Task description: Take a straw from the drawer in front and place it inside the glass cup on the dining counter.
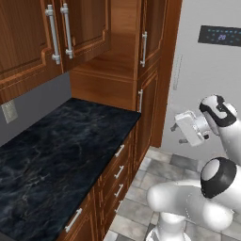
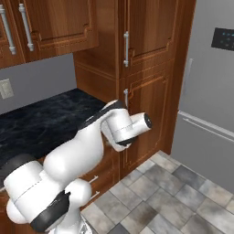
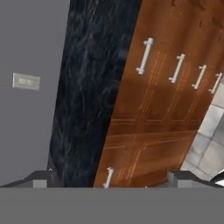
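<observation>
Left base view: a black veined counter point(image 1: 61, 150) under reddish-brown wall cabinets point(image 1: 52, 33), closed drawers with silver bar handles point(image 1: 118, 172) along its front, a grey fridge point(image 1: 207, 70) whose dark display has unreadable digits. Right base view: the white arm point(image 2: 82, 151) crosses the tall cabinet point(image 2: 146, 91). Hand view: gripper point(image 3: 112, 179) jaws stand wide apart (nothing between), over counter and drawers; a wall outlet point(image 3: 26, 81)

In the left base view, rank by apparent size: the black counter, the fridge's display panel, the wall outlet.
1. Black counter, by far the largest.
2. Fridge display panel.
3. Wall outlet, smallest, near the frame edge.
</observation>
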